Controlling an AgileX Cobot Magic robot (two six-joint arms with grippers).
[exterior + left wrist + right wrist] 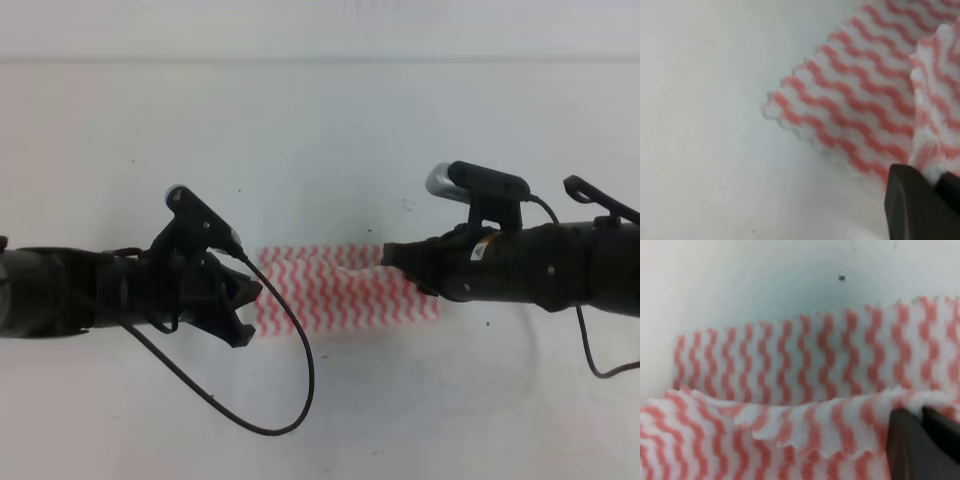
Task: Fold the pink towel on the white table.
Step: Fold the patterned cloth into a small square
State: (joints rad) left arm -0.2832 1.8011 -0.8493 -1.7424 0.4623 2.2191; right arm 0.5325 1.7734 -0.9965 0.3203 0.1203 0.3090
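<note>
Mid-fold, looks like. Starting at 9 o'clock: left gripper (243, 305) clamped on a pinch of the pink towel (345, 288), raised edge showing between its fingers (905, 200) in the wrist view only. Towel sitting dead center of the white table (320, 120), partly doubled over already. Over at 3 o'clock, right gripper (388, 256) pinching the other lifted edge. Still left: laying the fold flat and releasing. Overhead hides both grasps; wrist cams show them.
</note>
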